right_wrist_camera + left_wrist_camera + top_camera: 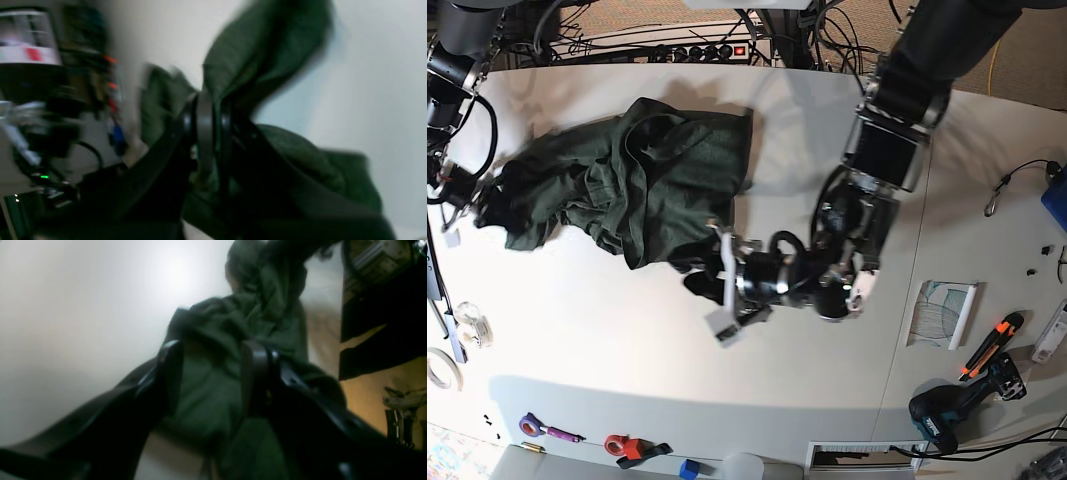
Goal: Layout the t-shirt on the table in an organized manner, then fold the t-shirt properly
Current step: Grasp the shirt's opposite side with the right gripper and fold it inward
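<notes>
A dark green t-shirt (657, 170) lies crumpled on the white table (607, 360), toward its back left. My left gripper (717, 280) reaches in from the right and is part open above the shirt's near edge. In the left wrist view the t-shirt (213, 396) lies beyond the empty gap between the left gripper's (213, 373) fingers. My right gripper (482, 195) is at the shirt's left edge. In the right wrist view its fingers (204, 133) stand close together, and the right gripper (213, 133) pinches a fold of t-shirt (267, 43) that rises above it. Both wrist views are blurred.
A cordless drill (952, 410), an orange-handled tool (987, 345) and a white card (942, 312) lie at the front right. Tape rolls (439, 370) sit by the left edge, small clips (622, 445) at the front. Cables and a power strip (677, 50) line the back.
</notes>
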Robot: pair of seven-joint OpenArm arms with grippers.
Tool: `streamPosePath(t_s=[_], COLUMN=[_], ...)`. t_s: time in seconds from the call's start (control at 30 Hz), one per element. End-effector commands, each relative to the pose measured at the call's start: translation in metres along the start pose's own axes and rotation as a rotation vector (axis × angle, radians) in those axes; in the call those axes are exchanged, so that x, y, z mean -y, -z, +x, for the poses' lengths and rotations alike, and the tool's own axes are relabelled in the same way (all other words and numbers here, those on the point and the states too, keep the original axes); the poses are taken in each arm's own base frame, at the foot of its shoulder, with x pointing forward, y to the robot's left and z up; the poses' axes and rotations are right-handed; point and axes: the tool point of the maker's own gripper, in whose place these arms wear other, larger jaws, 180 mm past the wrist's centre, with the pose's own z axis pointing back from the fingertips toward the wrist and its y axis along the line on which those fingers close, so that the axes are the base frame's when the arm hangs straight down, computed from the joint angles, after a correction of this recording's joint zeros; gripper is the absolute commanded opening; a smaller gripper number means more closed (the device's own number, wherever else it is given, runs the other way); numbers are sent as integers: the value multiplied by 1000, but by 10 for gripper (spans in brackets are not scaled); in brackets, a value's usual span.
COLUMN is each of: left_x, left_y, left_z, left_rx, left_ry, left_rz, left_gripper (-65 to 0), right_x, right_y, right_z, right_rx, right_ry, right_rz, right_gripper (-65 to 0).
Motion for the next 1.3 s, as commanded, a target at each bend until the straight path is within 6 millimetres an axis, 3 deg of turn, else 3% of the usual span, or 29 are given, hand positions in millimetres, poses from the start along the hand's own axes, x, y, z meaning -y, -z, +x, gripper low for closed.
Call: streamPosePath(t_s=[0.0,0.27,0.43,0.57,0.77,0.93,1.07,1.27], left_x=[1,-15,-9,-4,2,3,4,7], left_y=[-7,-25,-26,-26,-24,-24,-24,-23], left_z=[24,-33,-66,-85,-100,-105,-106,-111], left_rx=[63,-60,-89,-124,-142,-157,-156,-160], left_ry=[30,-36,-100,-130,-158,-163,-167,-176], left_rz=[-11,30,20,12,2,-1,-3,-6], left_gripper=[-362,-362,-374,-443,-444,-444,-444,-444], right_x=[-12,-39,-71,-114,-207,-191,-179,-187], right_y=[-11,9,30,40,38,60,76,84], right_z=[24,23,-5,-42,-107,-143,-137,-115], right_rx=[53,40,-14,-61,-69,-98,-23,130], right_ry=[-46,-144,-289,-474,-802,-911,-839,-758], right_rz=[11,65,116,175,317,88,-30,-72], right_gripper=[-650,-650,-650,-650,-650,-650,-650,-650])
